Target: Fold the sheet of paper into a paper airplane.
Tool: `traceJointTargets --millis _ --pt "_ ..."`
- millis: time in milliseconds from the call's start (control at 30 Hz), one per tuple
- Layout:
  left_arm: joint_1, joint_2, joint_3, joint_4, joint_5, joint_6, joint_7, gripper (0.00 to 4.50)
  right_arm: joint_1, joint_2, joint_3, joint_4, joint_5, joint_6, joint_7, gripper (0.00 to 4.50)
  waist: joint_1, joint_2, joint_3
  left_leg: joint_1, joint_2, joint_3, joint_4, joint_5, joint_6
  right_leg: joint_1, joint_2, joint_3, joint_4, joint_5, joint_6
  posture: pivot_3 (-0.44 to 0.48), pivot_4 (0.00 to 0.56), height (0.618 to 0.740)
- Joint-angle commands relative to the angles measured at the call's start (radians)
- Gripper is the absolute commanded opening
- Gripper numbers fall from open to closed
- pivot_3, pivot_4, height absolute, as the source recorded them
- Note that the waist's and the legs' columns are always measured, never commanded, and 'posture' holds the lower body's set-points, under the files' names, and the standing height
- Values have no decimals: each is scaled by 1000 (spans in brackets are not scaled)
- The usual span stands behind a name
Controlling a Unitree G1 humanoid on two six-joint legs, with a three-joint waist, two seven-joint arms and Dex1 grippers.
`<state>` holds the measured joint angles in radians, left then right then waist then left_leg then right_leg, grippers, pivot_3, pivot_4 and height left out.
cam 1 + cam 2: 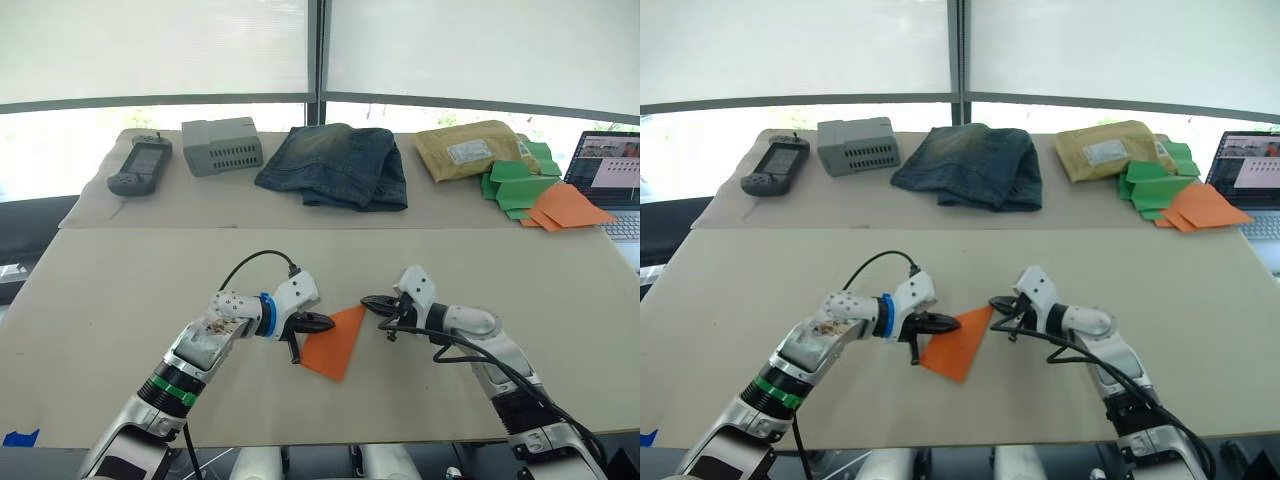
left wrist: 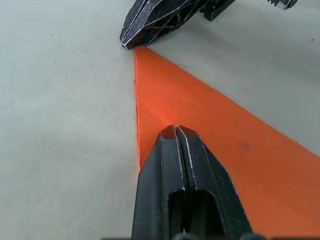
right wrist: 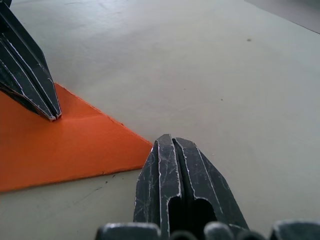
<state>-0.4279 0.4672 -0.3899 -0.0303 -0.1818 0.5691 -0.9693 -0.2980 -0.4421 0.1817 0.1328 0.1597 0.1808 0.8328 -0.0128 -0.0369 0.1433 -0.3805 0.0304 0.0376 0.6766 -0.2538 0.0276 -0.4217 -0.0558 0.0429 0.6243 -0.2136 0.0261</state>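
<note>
Left eye view – sheet of paper [image 1: 336, 343]: thin bright orange, folded into a flat pointed triangular shape, lying on the near table [image 1: 120, 290], whose top is matte beige and smooth.
Left eye view – left gripper [image 1: 322, 322]: black fingers pressed together with nothing between them, tips resting on the paper's left edge.
Left eye view – right gripper [image 1: 370, 301]: black fingers likewise together, tips just beside the paper's upper corner.
Right eye view – far table: handheld controller [image 1: 774, 164], dark and boxy; grey box [image 1: 858, 145], ribbed with vent slots; folded jeans [image 1: 974, 165], soft dark denim; padded envelope [image 1: 1112, 148], crinkled tan with a white label.
Right eye view – right end of the far table: green folded papers [image 1: 1156, 183], paler orange folded papers [image 1: 1200, 208] beside them, laptop [image 1: 1249, 174] with its screen lit.
Left wrist view – left gripper: scuffed black fingers flush, no gap, tips on the orange surface near a crisp straight folded edge; the other gripper's tip meets the paper's sharp corner.
Right wrist view – right gripper: fingers flush, tip on bare table, just off the paper's point; a faint crease crosses the paper.
</note>
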Motion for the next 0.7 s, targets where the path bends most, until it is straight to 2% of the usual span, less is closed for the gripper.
traceJointTargets --millis 33,233,400,700 --pt "15 -4 -52 52 38 13 -2 47 -26 31 -19 7 -5 -37 -35 0 -2 0 0 0 0 0 0 0 0 0 0 0 0 0 -1 0 150 722" --pt "9 -5 -57 56 40 11 -13 47 -52 2 -78 -78 60 -3 -1 0 2 1 1 -4 -1 0 1 0 0 -2 -1 0 0 1 1 0 150 722" --pt "-1 -13 -56 70 45 6 -14 47 10 -34 -19 -168 69 87 54 0 4 1 1 -5 -2 -1 0 -1 1 -2 -2 0 -2 0 2 0 150 722" --pt "-45 -51 -73 114 58 -32 -24 47 37 -20 15 -73 -20 65 -15 0 13 1 2 -4 -3 0 4 0 1 0 -4 0 -2 -2 -2 0 150 722"
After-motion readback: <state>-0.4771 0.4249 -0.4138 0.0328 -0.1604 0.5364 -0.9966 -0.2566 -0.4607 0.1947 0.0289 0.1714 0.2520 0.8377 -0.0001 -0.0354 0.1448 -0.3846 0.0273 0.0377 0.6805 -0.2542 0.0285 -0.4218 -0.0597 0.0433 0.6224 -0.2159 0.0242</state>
